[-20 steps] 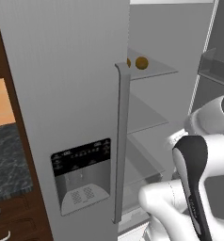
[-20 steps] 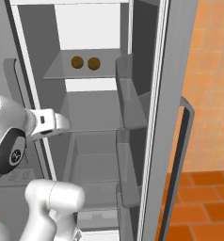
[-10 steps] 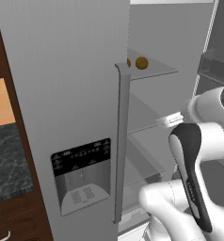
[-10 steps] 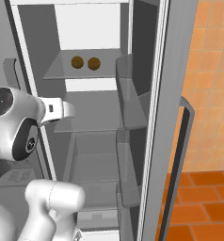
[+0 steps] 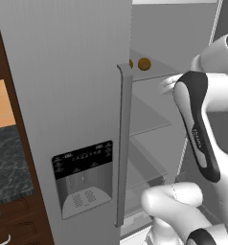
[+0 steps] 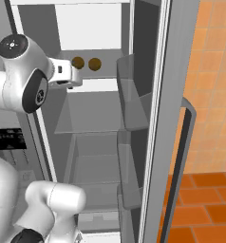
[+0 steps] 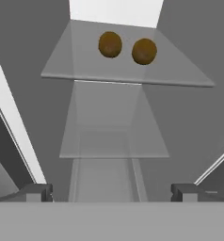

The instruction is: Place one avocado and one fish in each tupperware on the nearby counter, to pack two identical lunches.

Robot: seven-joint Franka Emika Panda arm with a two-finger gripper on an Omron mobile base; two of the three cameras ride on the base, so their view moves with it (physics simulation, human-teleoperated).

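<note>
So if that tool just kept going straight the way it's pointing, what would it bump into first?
Probably nothing soon. The open tool points into the fridge, at the gap under the clear glass shelf carrying two round brown avocados. It would likely pass beneath them toward the grey back wall; depth is unclear.

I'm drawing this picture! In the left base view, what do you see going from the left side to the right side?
Counter → fridge door with the dispenser panel → long door handle → avocado on the glass shelf → the robot's white arm.
</note>
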